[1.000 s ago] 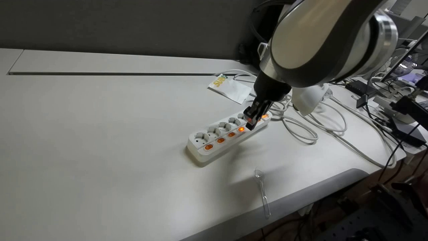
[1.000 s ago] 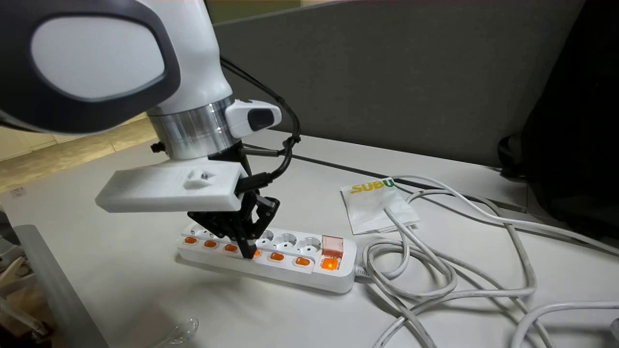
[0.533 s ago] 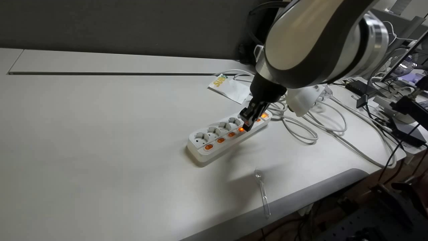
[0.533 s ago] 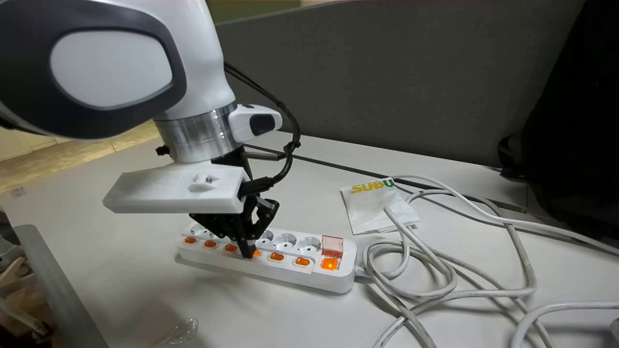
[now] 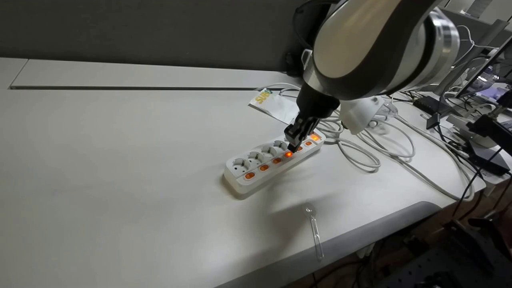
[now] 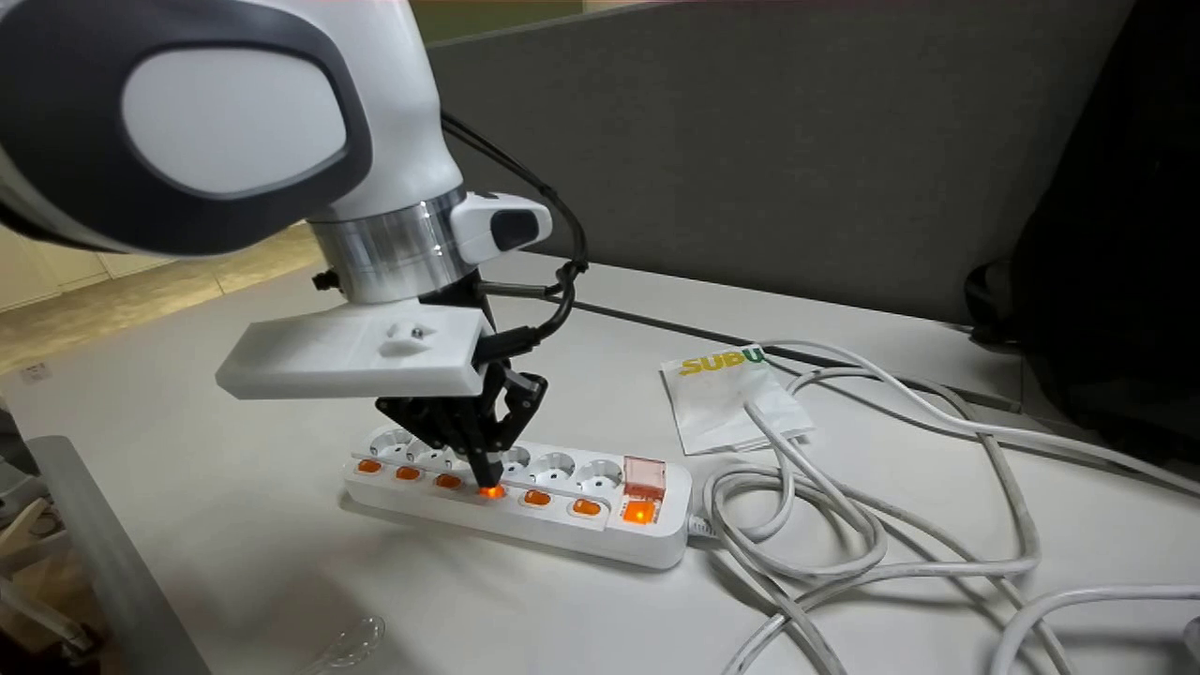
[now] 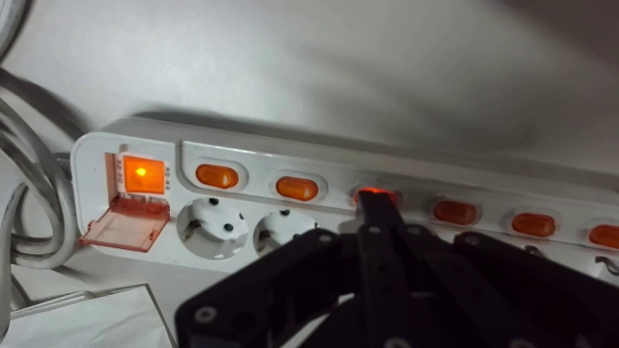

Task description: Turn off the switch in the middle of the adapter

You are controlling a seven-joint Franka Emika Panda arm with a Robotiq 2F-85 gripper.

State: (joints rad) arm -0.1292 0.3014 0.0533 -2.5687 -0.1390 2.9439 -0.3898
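Adapter (image 6: 520,523) on white tabletop (image 5: 120,160), gripper (image 6: 486,472) directly over it. Fingers (image 7: 382,270) together, tips at lit middle switch (image 5: 289,154); contact unclear. Cable tangle (image 6: 937,568) crowds one end, printed white paper (image 6: 731,408) near it; tabletop stretches wide past other end. Clear spoon (image 5: 315,232) lies partly on grey desk edge (image 5: 348,243). Counts: six small switches (image 7: 297,188), one lit; one large switch (image 7: 144,175), lit; one spoon.
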